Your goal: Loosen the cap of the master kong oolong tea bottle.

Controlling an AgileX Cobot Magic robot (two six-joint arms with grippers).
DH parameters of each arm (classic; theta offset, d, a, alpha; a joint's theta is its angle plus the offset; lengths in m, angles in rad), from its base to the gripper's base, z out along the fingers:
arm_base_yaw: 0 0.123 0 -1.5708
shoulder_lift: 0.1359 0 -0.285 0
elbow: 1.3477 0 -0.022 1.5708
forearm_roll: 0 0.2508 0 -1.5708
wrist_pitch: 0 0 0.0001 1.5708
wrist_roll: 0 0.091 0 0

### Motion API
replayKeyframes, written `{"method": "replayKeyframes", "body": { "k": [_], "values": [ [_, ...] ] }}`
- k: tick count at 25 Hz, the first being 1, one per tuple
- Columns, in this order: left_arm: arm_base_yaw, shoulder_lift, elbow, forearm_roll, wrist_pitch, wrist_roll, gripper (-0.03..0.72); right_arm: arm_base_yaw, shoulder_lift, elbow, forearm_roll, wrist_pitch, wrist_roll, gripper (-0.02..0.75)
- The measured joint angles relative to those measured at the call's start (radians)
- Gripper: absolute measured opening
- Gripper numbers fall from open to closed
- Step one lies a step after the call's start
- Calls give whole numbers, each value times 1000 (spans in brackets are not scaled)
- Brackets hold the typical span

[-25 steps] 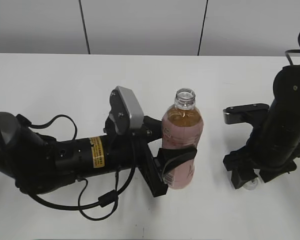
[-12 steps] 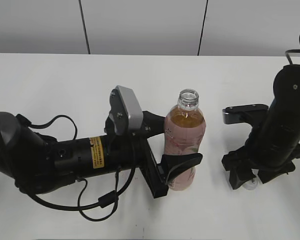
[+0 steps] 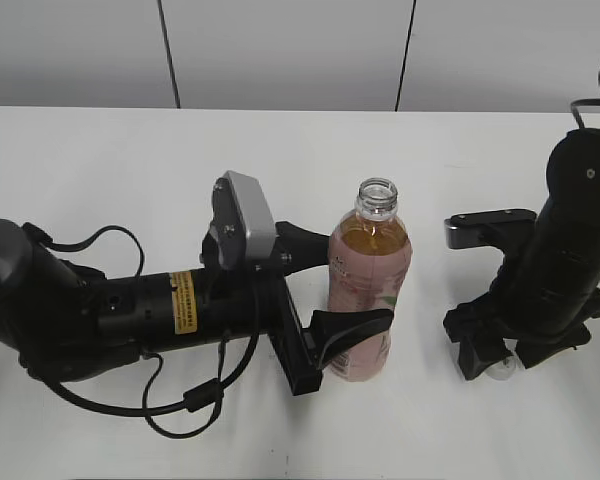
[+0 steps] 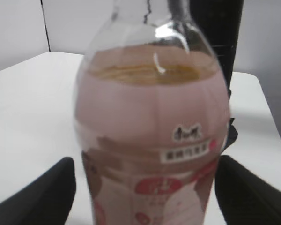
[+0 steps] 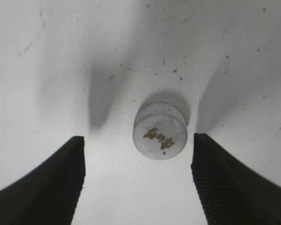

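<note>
left tool [image 3: 352, 285] spread, right tool [image 5: 138, 176] apparently spread

The tea bottle [image 3: 368, 290] stands upright near the middle of the worktop [image 3: 100, 180], its mouth open and bare of any cap. It is slim, clear plastic, filled with amber tea up to the shoulder, and wrapped in a pale pink label with small printed marks. The cap [image 5: 159, 131] lies well apart from it, to my right, flat on the worktop with its top facing up. It is small, round and whitish, with dark lettering on top.
</note>
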Motion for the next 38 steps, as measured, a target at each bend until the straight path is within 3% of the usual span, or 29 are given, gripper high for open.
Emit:
{"method": "replayKeyframes", "body": {
  "k": [18, 23, 30, 35, 38],
  "values": [
    [81, -83, 137, 23, -1, 0, 543, 0, -48, -14, 39, 61, -2, 534],
    [105, -143, 174, 28, 0, 0, 543, 0, -76, -122, 35, 201, 7, 534],
    [133, -283, 194, 31, 77, 0, 543, -5, -78, -288, -125, 366, 118, 531],
    [134, -360, 196, 29, 185, -9, 538, -43, -78, -380, -135, 400, 125, 531],
    [148, -390, 196, 27, 260, -71, 518, -97, -78, -398, -135, 416, 120, 530]
  ]
}}
